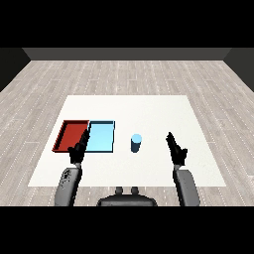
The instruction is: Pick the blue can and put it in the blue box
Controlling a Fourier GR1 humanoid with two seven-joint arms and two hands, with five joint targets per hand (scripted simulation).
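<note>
Both black robot hands are hovering over the white counter (149, 106) with their fingers straight and together, holding nothing. On the robot's right, the right robot hand (176, 149) is pointing forward, standing near the short blue cylindrical can (136, 143) but not touching it; a strip of bare counter is showing between them. On the other side, the left robot hand (78, 150) is sitting at the near edge of the two trays, partly overlapping the near corner of the shallow red rectangular tray (67, 136). Touching that tray on its right is the shallow light blue rectangular tray (101, 138), with nothing lying in it. The can is standing upright on the counter just beside the blue tray's right rim, between that tray and the right robot hand.

From where I am watching, the task is looking barely begun: the can is not yet grasped, so reaching, closing round it, lifting and setting it down in the blue tray are all still waiting.
</note>
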